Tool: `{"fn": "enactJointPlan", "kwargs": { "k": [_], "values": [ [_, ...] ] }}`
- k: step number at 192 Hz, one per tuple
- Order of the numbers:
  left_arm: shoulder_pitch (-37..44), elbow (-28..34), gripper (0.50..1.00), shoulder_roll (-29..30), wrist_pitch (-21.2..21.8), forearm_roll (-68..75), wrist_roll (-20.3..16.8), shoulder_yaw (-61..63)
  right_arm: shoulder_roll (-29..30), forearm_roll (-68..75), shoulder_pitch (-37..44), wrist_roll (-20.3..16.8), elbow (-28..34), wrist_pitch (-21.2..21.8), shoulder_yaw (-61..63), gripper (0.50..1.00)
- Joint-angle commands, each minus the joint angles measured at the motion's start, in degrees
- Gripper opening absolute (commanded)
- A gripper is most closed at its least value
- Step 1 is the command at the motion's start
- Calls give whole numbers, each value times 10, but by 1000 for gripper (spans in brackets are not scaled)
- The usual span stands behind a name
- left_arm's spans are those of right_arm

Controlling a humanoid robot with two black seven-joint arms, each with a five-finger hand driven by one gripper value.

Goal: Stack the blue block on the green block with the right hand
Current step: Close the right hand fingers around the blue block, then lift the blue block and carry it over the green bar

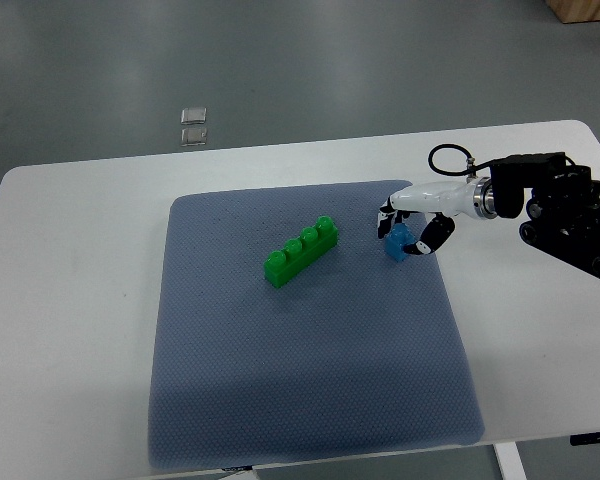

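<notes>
Here the right robot hand [408,232] grips the blue block [398,243] at three o'clock of the green block [300,252], whose long axis runs from eight to two o'clock.

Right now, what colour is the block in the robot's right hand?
Blue, seen in the top view.

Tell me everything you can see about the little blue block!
The blue block is small, shiny, plastic-looking and light blue. It sits at the right side of the grey mat, apart from the green block. The right hand curls over it, fingers closed around its sides, hiding part of it.
</notes>
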Motion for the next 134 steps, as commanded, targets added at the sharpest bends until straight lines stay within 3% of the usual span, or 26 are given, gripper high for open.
{"fn": "enactJointPlan", "kwargs": {
  "k": [1,134],
  "values": [
    [0,0,1000,0,0,0,0,0,0,0,0,1,0,0,0,658],
    [0,0,1000,0,0,0,0,0,-5,-4,2,20,-1,-6,4,552]
  ]
}}
